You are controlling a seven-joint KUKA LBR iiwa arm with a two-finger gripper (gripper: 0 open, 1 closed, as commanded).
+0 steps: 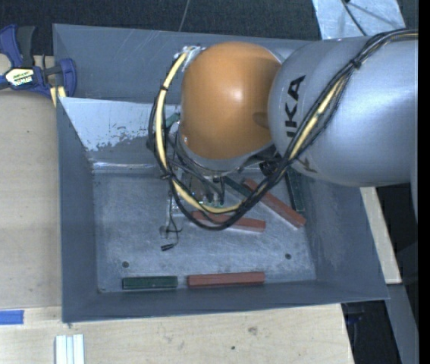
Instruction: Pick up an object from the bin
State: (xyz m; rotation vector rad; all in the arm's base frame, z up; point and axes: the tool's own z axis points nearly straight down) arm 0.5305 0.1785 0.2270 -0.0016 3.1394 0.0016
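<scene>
My pincer point(202, 196) hangs mid grey metal bin point(78, 226), nr flat red-brown bars point(287, 212) — can't tell if open/shut.

Three red-brown bars point(226, 279), at least three dark green bars point(149, 283).

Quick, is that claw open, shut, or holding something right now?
Gripper: cannot be told; it sits tucked under the arm's orange cover, low over the middle of the bin.
</scene>
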